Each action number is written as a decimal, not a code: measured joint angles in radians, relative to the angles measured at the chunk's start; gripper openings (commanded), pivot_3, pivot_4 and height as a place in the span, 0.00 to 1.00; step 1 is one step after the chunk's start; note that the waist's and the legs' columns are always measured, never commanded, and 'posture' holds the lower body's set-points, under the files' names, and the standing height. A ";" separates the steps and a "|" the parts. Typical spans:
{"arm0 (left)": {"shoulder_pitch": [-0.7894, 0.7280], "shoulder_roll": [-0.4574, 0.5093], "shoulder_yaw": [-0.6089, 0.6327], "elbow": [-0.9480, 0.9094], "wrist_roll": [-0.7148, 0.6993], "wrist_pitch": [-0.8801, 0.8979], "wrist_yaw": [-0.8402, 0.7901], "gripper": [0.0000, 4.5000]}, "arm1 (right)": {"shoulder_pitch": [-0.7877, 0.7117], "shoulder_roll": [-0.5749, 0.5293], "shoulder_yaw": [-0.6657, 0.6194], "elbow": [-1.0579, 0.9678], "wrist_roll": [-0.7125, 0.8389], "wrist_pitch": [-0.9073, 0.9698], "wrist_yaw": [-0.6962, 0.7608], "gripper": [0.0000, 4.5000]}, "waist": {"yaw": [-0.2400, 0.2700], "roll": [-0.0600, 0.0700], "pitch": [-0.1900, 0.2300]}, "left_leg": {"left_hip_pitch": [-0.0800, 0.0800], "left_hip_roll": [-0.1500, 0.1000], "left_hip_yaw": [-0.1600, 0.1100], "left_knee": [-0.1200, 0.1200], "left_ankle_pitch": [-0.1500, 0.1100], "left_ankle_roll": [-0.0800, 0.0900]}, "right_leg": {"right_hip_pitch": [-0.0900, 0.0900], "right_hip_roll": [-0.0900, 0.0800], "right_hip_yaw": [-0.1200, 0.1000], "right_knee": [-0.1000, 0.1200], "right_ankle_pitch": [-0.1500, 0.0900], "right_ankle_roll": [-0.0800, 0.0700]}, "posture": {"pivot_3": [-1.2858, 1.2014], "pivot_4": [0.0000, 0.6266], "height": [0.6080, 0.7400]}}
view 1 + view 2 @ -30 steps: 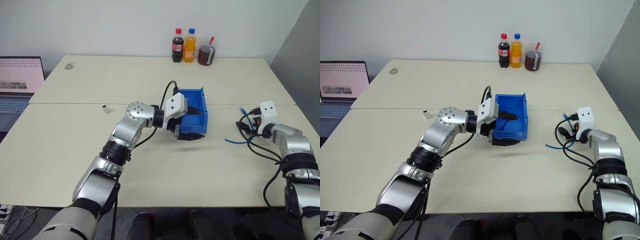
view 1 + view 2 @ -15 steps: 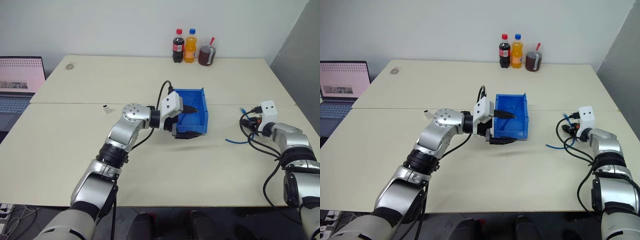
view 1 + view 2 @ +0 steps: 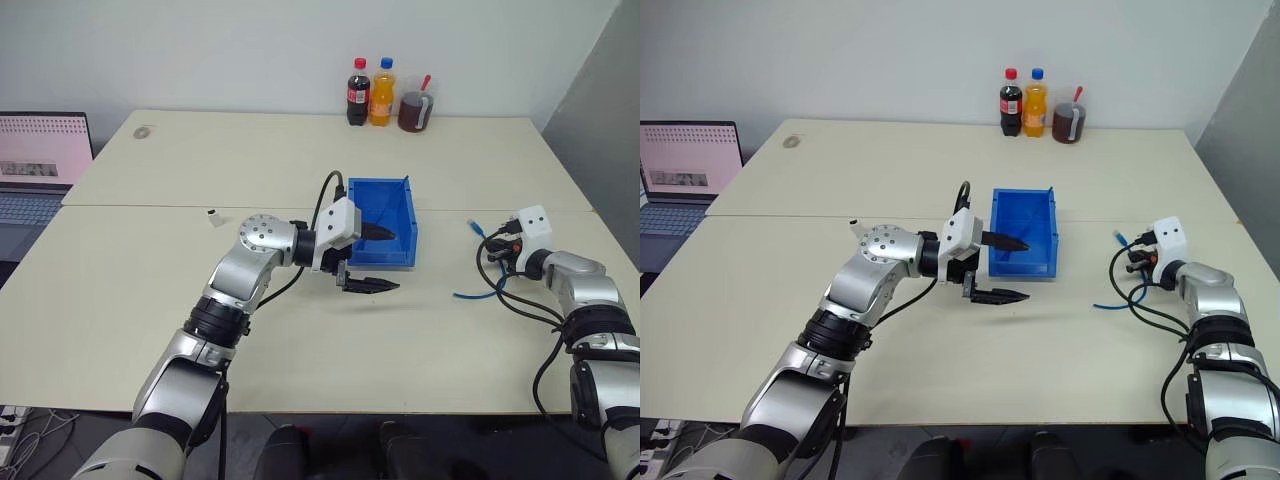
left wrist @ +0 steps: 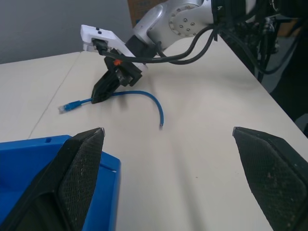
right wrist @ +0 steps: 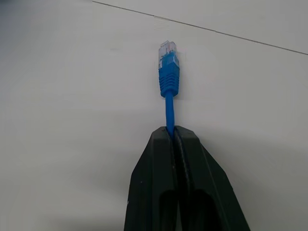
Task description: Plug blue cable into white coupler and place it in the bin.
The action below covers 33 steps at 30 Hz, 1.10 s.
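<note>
1. The right gripper (image 5: pixel 169 132) had its two black fingers pressed flat together on the blue cable (image 5: pixel 169 86), pinching the cord just behind its plug. The clear plug tip stuck out past the fingertips, pointing away from the wrist over the pale table (image 5: pixel 57 96).

2. In the head views this gripper sat at the right edge of the frame. The free end of the cable (image 3: pixel 468 294) curved down to the table below and left of it, unheld.

3. The left gripper (image 3: pixel 380 260) stood with its fingers spread wide and nothing between them. One finger lay over the front lip of the bin (image 3: pixel 395 205); the other hung in front of it, above the table.

4. The bin sat at centre frame, between the two arms and well apart from the right gripper. No cable or coupler could be seen inside it.

5. The white coupler (image 3: pixel 211 218) lay alone at left of centre, beyond the left elbow, touched by neither gripper.

6. Judged progress: early. The cable was secured at its plug end. Left to do: pick up the coupler, seat the plug, place the joined pair in the bin.

7. Bottles (image 3: pixel 368 93) and a laptop (image 3: pixel 40 160) played no part.
</note>
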 measured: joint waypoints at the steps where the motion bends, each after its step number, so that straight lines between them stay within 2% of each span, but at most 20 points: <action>1: 0.013 0.020 0.000 -0.010 -0.008 0.002 -0.017 1.00 | 0.048 -0.015 0.009 -0.091 0.010 0.042 0.038 0.01 | 0.000 0.000 0.000 | 0.000 0.000 0.000 0.000 0.000 0.000 | 0.000 0.000 0.000 0.000 0.000 0.000 | 0.52 0.24 1.00; 5: 0.046 0.073 0.029 -0.012 -0.032 0.020 -0.045 1.00 | 0.228 -0.089 0.047 -0.484 0.114 0.267 0.190 0.01 | 0.000 0.001 0.000 | 0.000 0.000 -0.001 0.000 0.000 0.000 | 0.000 0.000 -0.001 0.001 0.000 0.000 | 0.52 0.24 1.00; 8: 0.083 0.119 0.108 -0.052 -0.084 0.089 -0.016 1.00 | 0.277 -0.133 0.054 -0.708 0.213 0.411 0.258 0.01 | -0.014 0.002 0.001 | 0.000 0.001 -0.001 0.001 0.000 0.000 | -0.001 0.001 0.000 0.002 0.000 0.000 | 0.52 0.24 1.00; 11: 0.218 0.222 0.219 -0.201 -0.152 0.196 0.032 1.00 | 0.275 -0.153 0.043 -0.924 0.343 0.550 0.294 0.01 | -0.031 0.003 0.001 | 0.003 0.002 -0.008 0.000 0.000 0.000 | 0.001 0.002 0.000 0.002 -0.001 0.002 | 0.52 0.24 1.00; 13: 0.388 0.290 0.309 -0.315 -0.172 0.236 0.078 1.00 | 0.248 -0.117 0.060 -1.024 0.417 0.621 0.295 0.01 | -0.040 0.002 0.001 | 0.004 0.003 -0.010 -0.001 0.000 0.000 | 0.002 0.002 -0.001 0.002 -0.002 0.003 | 0.52 0.24 1.00; 16: 0.636 0.338 0.405 -0.414 -0.171 0.253 0.135 1.00 | 0.204 -0.032 0.166 -1.082 0.452 0.652 0.293 0.01 | -0.047 0.000 0.002 | 0.004 0.003 -0.012 -0.001 0.000 0.000 | 0.001 0.001 -0.002 0.003 -0.003 0.002 | 0.52 0.24 1.00; 19: 0.898 0.321 0.517 -0.580 -0.174 0.256 0.210 1.00 | 0.100 0.071 0.321 -0.991 0.383 0.594 0.286 0.01 | -0.040 -0.005 0.005 | 0.003 0.006 -0.011 0.000 0.000 0.000 | 0.001 -0.003 -0.002 0.004 -0.003 0.003 | 0.52 0.24 1.00; 22: 1.163 0.228 0.586 -0.750 -0.175 0.249 0.309 1.00 | -0.008 0.153 0.483 -0.772 0.213 0.428 0.267 0.01 | -0.034 -0.008 0.004 | 0.005 0.003 -0.008 0.001 0.000 0.000 | 0.001 -0.007 -0.001 0.003 -0.003 0.002 | 0.52 0.24 1.00; 25: 1.360 0.132 0.599 -0.847 -0.144 0.202 0.396 1.00 | -0.074 0.244 0.574 -0.564 0.111 0.301 0.277 0.01 | -0.020 -0.009 0.005 | 0.005 0.002 -0.007 0.000 0.000 0.000 | 0.001 -0.008 -0.001 0.000 -0.001 -0.002 | 0.52 0.24 1.00; 29: 1.448 0.057 0.599 -0.900 -0.110 0.158 0.489 1.00 | -0.109 0.311 0.629 -0.439 0.063 0.215 0.345 0.19 | -0.008 -0.009 0.005 | 0.005 0.002 -0.007 0.000 0.000 0.000 | 0.002 -0.008 -0.002 0.000 -0.001 -0.002 | 0.52 0.24 1.00; 33: 1.406 0.017 0.589 -0.908 -0.107 0.169 0.590 1.00 | -0.133 0.322 0.653 -0.390 0.031 0.168 0.421 0.41 | -0.008 -0.009 0.004 | 0.008 0.002 -0.007 0.000 0.000 0.000 | 0.001 -0.007 -0.002 0.000 -0.001 -0.002 | 0.52 0.24 1.00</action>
